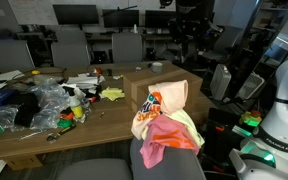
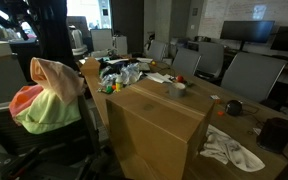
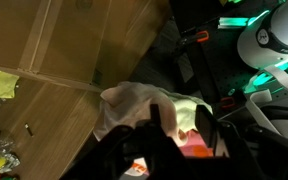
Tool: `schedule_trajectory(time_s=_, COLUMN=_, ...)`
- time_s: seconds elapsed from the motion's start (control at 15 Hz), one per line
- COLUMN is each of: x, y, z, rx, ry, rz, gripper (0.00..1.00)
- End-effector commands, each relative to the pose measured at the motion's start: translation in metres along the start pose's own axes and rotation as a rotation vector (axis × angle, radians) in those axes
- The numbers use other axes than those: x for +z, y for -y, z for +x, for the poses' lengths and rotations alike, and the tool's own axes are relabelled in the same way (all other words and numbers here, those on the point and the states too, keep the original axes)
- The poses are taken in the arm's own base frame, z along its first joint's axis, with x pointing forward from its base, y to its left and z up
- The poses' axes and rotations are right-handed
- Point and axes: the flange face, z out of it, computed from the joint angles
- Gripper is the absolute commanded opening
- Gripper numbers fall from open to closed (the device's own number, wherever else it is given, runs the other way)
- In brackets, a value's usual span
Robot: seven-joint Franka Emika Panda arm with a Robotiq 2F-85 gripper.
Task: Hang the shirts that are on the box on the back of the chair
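Observation:
Several shirts, cream, pink, yellow-green and one with an orange print, hang bunched over the back of the chair [image 1: 165, 122]; they also show in an exterior view [image 2: 46, 96] and in the wrist view [image 3: 134, 100]. The brown cardboard box [image 1: 149, 84] stands on the table next to the chair, and a roll of tape sits on its top [image 2: 162, 100]. My gripper [image 3: 182, 122] is open and empty, above the hanging shirts, which show between its fingers. The dark arm [image 2: 14, 18] rises above the chair.
A white cloth [image 2: 230, 148] lies on the wooden table beside the box. Plastic bags and small items clutter the table's other end [image 1: 39, 100]. Office chairs [image 1: 72, 47] and monitors stand behind. White equipment with green lights [image 1: 274, 125] is close to the chair.

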Motion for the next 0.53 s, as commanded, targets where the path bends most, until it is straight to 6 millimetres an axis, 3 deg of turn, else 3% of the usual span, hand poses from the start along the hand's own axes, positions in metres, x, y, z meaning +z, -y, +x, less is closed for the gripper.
schedule_trajectory(time_s=0.0, x=-0.011, y=-0.004, z=-0.005, rx=0.043, ry=-0.015, rz=0.03, gripper=0.75)
schedule_trajectory(time_s=0.2, x=-0.013, y=-0.009, z=-0.009, rx=0.074, ry=-0.009, rz=0.032, gripper=0.97)
schedule_trajectory(time_s=0.47, x=-0.014, y=-0.039, z=-0.033, rx=0.247, ry=0.067, rz=-0.066, gripper=1.0)
